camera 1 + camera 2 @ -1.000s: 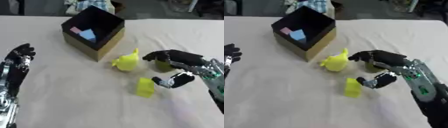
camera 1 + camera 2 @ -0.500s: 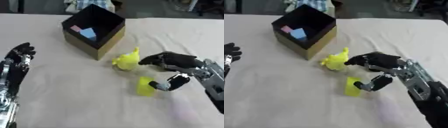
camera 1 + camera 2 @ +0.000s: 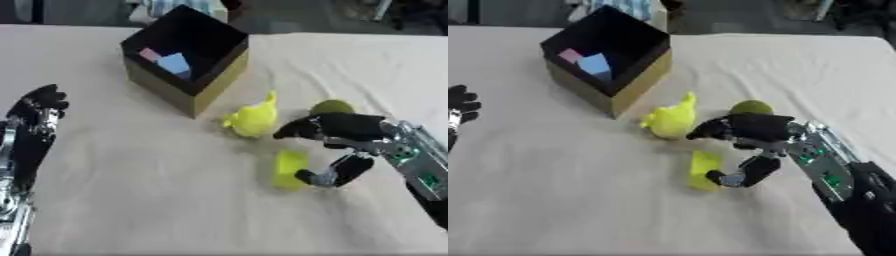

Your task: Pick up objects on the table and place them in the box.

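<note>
A black box [image 3: 188,60] with tan sides stands at the back left; a blue piece [image 3: 174,63] and a pink piece [image 3: 150,54] lie inside. In front of it, to the right, sits a yellow pointed toy [image 3: 251,119]. A yellow-green block [image 3: 288,169] lies nearer the front. My right hand [image 3: 344,134] reaches in from the right, open, its fingers over the gap between toy and block, its thumb [image 3: 331,175] beside the block's right edge. A green round thing [image 3: 331,106] shows just behind the hand. My left hand [image 3: 35,116] rests open at the left edge.
A cream cloth [image 3: 131,190] covers the table, with wrinkles at the back right. Dark clutter and a striped cloth [image 3: 182,6] lie past the far edge. Bare cloth spreads across the front and left of the box.
My right hand has moved left and forward, closing in on the yellow-green block and the toy. The green round thing now shows behind it. The left hand stays put.
</note>
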